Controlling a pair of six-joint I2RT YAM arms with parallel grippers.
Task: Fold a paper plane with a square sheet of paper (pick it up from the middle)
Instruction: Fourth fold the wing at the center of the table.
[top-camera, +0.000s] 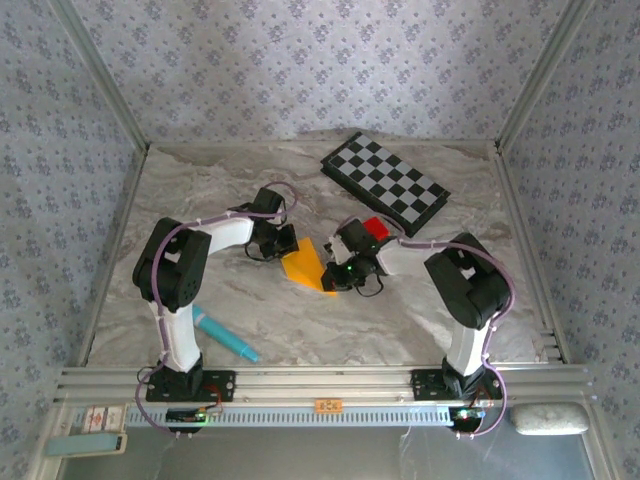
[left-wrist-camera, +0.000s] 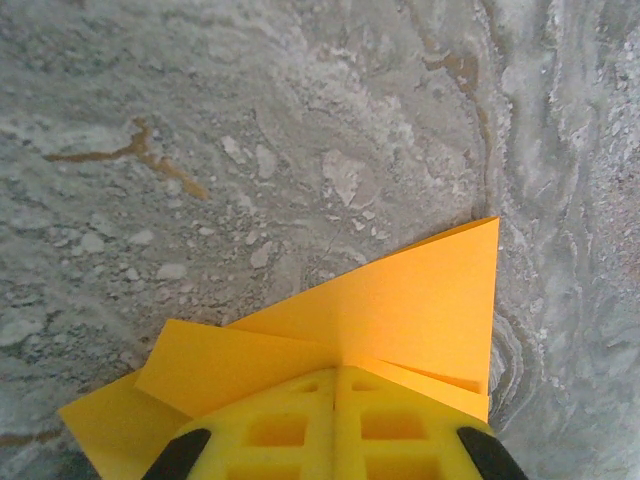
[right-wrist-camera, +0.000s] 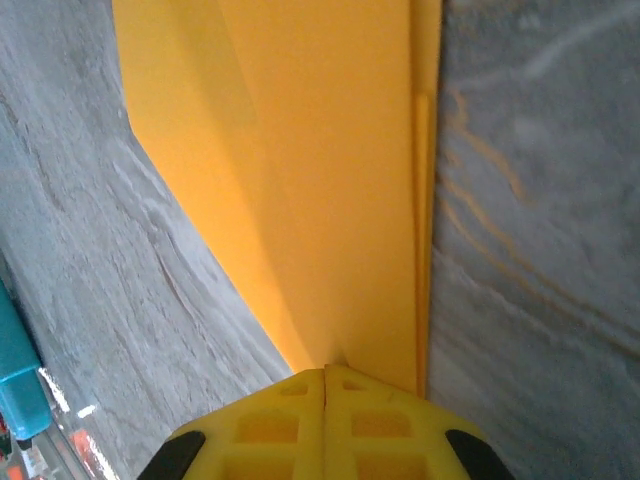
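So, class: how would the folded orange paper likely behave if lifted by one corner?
The folded paper looks thin, so probably very light and floppy, though its creases may stiffen it slightly. Its flaps sit a little raised, so it might spring open. Pushed, it would likely slide on the smooth table.

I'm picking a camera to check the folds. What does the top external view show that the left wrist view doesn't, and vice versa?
Top view: checkerboard, red block, teal tool, and the left gripper and right gripper meeting at the paper. Left wrist view: overlapping flaps and crease edges up close, beyond shut fingertips. Shared: the orange paper on the marble table.
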